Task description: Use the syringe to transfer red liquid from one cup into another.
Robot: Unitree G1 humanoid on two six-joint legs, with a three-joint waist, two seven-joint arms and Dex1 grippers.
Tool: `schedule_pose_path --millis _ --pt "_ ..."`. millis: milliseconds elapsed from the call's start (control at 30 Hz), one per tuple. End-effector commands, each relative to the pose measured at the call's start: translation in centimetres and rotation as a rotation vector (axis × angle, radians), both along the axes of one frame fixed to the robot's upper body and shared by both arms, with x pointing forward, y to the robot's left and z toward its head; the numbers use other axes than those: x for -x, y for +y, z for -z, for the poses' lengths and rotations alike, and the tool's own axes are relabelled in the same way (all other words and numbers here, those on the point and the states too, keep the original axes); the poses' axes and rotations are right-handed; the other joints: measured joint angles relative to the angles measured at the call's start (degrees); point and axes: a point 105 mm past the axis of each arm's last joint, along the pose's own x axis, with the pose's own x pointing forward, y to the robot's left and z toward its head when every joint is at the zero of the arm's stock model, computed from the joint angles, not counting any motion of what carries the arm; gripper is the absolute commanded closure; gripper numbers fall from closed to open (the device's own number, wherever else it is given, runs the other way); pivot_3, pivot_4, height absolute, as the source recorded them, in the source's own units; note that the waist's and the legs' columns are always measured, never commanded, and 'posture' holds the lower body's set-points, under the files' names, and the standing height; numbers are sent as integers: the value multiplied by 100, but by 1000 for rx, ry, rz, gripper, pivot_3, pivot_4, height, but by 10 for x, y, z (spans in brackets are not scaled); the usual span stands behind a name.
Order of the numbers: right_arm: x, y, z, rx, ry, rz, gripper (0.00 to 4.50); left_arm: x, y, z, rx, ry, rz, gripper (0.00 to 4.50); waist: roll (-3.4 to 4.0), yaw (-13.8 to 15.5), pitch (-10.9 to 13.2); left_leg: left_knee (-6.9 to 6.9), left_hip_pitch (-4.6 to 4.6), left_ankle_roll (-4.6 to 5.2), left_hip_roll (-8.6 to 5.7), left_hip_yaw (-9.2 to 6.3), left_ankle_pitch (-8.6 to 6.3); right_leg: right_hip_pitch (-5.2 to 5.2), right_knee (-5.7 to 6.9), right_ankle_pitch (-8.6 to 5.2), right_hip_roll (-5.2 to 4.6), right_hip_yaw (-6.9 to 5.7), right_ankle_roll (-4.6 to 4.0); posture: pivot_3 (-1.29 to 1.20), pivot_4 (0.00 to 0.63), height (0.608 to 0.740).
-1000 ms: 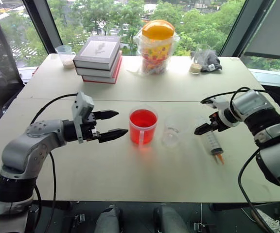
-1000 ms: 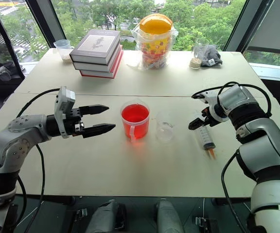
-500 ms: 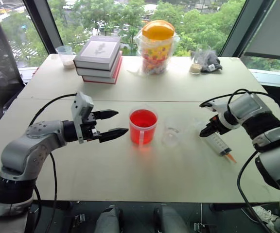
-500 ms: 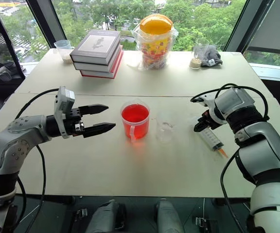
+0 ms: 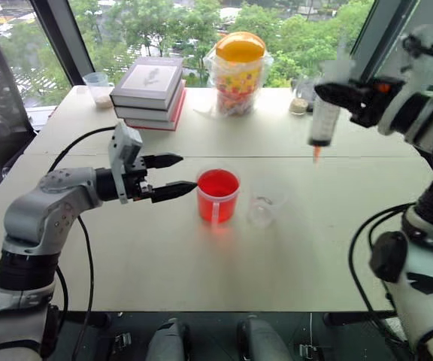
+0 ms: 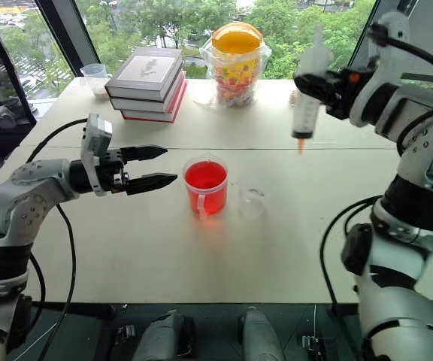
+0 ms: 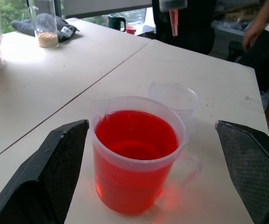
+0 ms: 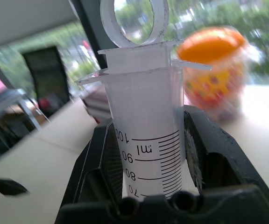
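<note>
My right gripper (image 5: 331, 92) is shut on the syringe (image 5: 324, 120) and holds it high over the right side of the table. The syringe hangs upright, orange tip (image 7: 173, 19) down and white plunger on top. In the right wrist view its barrel (image 8: 146, 135) with the scale marks sits between the two fingers. The handled cup (image 5: 217, 194) full of red liquid (image 7: 135, 135) stands mid-table. The small squat cup (image 5: 262, 210) stands just to its right, and looks empty. My left gripper (image 5: 185, 173) is open, level, with its fingertips just left of the handled cup.
At the back of the table are a stack of books (image 5: 150, 81), a bagged jar with an orange lid (image 5: 239, 71), a small clear cup (image 5: 98, 86) and a little jar by a grey cloth (image 5: 303, 101). A person's hand (image 7: 253, 32) shows beyond the table.
My right gripper shut on the syringe where it lay on the table and lifted it high, turning it tip down. The left gripper stays open beside the handled cup.
</note>
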Motion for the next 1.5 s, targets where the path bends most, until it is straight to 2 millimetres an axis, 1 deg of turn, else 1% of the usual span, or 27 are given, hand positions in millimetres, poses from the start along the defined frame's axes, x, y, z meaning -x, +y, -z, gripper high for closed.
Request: schedule_pose_path --millis 33,100,167,233,300,367,500,667,833,933,1067,1333,1500 --pt "20 25 -19 -121 -177 -61 3057 -2 -3 -13 -18 -63 36 0 1 1 0 1 -1 -1 0 0 1 0 3 0 0 0 0 0 150 740" --pt "19 45 -4 -104 -198 -88 3057 -4 -3 -16 -22 -70 38 0 -3 38 -3 1 -3 -1 -1 1 1 1 1 0 -2 -1 0 0 150 740" --pt "18 59 12 -82 -208 -105 3057 -6 -2 -19 -24 -76 39 0 -4 44 -3 1 -4 0 -3 -3 0 12 -15 -1 -7 -10 -1 0 150 740" --pt "11 74 48 -15 -187 -113 3057 -7 0 -24 -25 -84 38 0 -6 33 -4 2 -13 1 -8 0 -1 11 -23 -1 -13 -10 -1 0 150 740" --pt "9 81 74 25 -174 -122 3057 -8 2 -27 -25 -87 37 0 -6 9 -4 3 -13 3 -9 -1 -2 12 -28 -1 -12 -10 -1 0 150 740" --pt "8 85 86 42 -175 -123 3057 -8 3 -28 -27 -91 38 0 -3 0 -3 1 -13 3 -8 -2 -2 11 -26 -1 -9 -10 0 0 150 740" --pt "9 94 102 61 -172 -134 3057 -11 2 -34 -26 -107 41 0 -2 -21 -2 1 -7 2 -4 -3 0 5 -11 -1 -6 -10 1 0 150 740" --pt "11 101 111 97 -183 -142 3057 -13 -4 -46 27 -120 71 0 -2 -4 -2 3 -1 -2 -2 -9 2 9 -2 -1 0 -10 -1 0 150 740" --pt "15 109 115 115 -190 -168 3057 -13 -26 -63 68 -146 170 0 -3 27 -2 7 -2 -2 -4 -9 2 12 -2 -1 -2 -10 -1 0 150 740" --pt "15 110 116 115 -188 -172 3057 -11 -33 -66 68 -146 215 0 -3 10 -2 6 -2 -2 -4 -9 2 12 -4 -2 -1 -10 -1 0 150 740" --pt "15 112 121 131 -177 -178 3057 -3 -47 -73 109 -122 308 0 -3 -8 -2 5 -1 -2 -2 -11 2 11 -2 -1 2 -10 0 0 150 740" --pt "13 114 122 136 -172 -182 3057 5 -48 -82 136 -101 368 0 -3 -2 -2 6 -2 -2 -2 -13 2 12 -2 -1 1 -10 0 0 150 740" --pt "13 116 123 140 -170 -184 3057 7 -54 -79 109 -87 400 0 -3 1 -2 6 -2 -1 -2 -13 2 12 -2 -2 1 -10 0 0 150 740"
